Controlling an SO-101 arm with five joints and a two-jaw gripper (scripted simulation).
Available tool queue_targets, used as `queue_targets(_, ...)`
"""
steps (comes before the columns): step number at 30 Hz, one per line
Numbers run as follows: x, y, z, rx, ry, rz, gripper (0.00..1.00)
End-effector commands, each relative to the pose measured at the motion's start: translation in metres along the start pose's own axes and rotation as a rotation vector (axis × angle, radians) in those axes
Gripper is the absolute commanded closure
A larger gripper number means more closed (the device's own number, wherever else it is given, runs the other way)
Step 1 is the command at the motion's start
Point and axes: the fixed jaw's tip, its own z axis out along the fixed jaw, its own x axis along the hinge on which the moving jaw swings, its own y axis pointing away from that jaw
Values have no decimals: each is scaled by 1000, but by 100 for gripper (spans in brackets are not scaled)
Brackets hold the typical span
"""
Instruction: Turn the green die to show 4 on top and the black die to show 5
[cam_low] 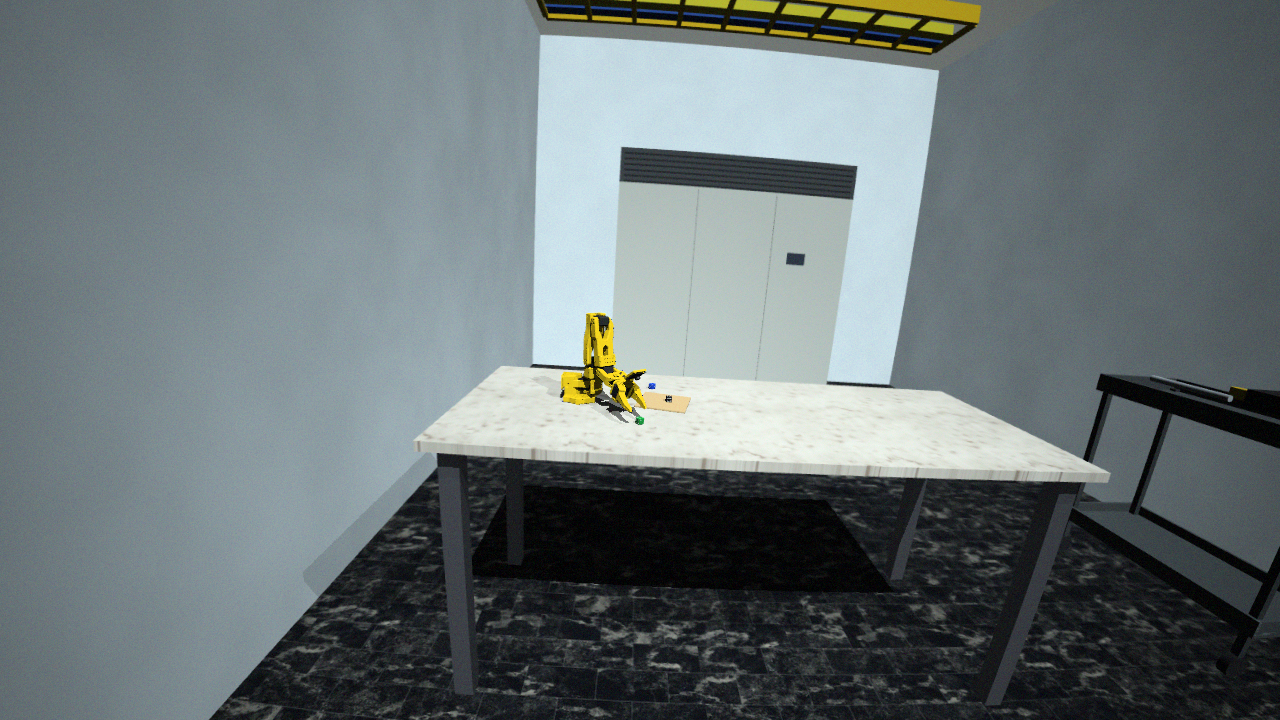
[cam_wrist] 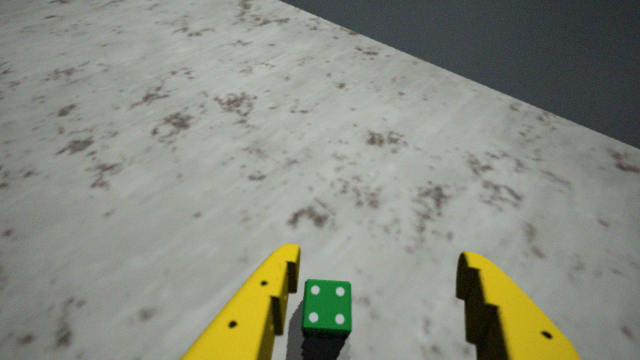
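Note:
The green die (cam_wrist: 326, 313) (cam_low: 640, 419) lies flat on the marble table (cam_wrist: 200, 125) (cam_low: 805, 429) with four white pips facing up. It sits off the tan mat (cam_low: 662, 406), in front of the mat's near left corner. My yellow gripper (cam_wrist: 378, 252) (cam_low: 631, 409) is open around the die. The left finger is right beside the die and the right finger stands well apart from it. The black die (cam_low: 667, 396) rests on the mat; its top face is too small to read. The blue die (cam_low: 650, 384) lies on the table behind the mat.
The table's far edge runs across the upper right of the wrist view. The arm's base (cam_low: 577, 386) stands left of the mat. A black cart (cam_low: 1190, 402) stands to the right of the table.

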Motion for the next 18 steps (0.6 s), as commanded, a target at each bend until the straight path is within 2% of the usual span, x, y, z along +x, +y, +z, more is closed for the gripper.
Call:
queue_targets(1,-19,2,-6,-6,1,-11,73)
queue_targets(7,-24,2,-11,-6,1,-11,73)
queue_targets(18,-24,2,-12,-6,1,-11,73)
